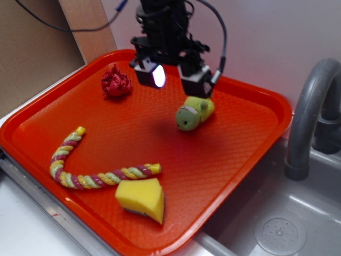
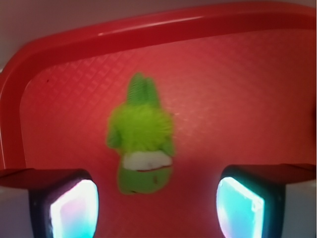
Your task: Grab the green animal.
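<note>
The green animal [image 1: 194,112] [image 2: 141,139], a fuzzy lime-green plush with a pale band, lies on the red tray [image 1: 234,160] toward its back right. My gripper [image 1: 175,78] [image 2: 157,208] hovers above the tray, just left of and above the plush, jaws wide apart and empty. In the wrist view the plush sits ahead of the glowing fingertips [image 2: 74,208], roughly centred between them, its head end nearest the jaws. It is not touched by either finger.
On the tray also lie a red crumpled ball [image 1: 116,82] at back left, a braided yellow-pink-green rope [image 1: 90,168] at front left and a yellow sponge wedge [image 1: 143,198] in front. A grey faucet [image 1: 311,114] and sink [image 1: 277,229] stand to the right.
</note>
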{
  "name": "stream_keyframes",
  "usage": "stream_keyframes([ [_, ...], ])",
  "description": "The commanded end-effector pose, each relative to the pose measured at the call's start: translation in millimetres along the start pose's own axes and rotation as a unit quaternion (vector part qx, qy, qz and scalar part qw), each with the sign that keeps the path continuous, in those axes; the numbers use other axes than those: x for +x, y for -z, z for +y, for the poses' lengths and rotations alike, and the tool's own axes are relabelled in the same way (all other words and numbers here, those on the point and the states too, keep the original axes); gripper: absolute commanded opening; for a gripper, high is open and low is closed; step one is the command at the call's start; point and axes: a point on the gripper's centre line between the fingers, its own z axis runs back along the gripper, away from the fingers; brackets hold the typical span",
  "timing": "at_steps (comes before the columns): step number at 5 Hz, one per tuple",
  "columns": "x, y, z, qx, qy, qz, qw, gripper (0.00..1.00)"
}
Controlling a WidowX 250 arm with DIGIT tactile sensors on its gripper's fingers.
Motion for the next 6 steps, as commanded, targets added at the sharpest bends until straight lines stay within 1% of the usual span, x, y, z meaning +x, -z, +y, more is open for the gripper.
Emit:
stream_keyframes([
  [1, 6.5, 19.2, -2.3, 0.007, 0.019, -0.002, 1.000, 1.00],
  [2, 7.4, 36.0, 6.2, 0.022, 0.010, 0.002, 1.000, 1.00],
  [3, 3.6, 55.5, -0.6, 0.051, 0.026, 0.011, 0.998, 1.00],
  [4, -1.7, 57.4, -4.3, 0.053, 0.034, 0.012, 0.998, 0.00],
  [5, -3.2, 54.7, -2.5, 0.051, 0.033, 0.004, 0.998, 0.00],
  [6, -4.6, 21.3, 10.5, 0.029, 0.025, 0.001, 0.999, 0.00],
])
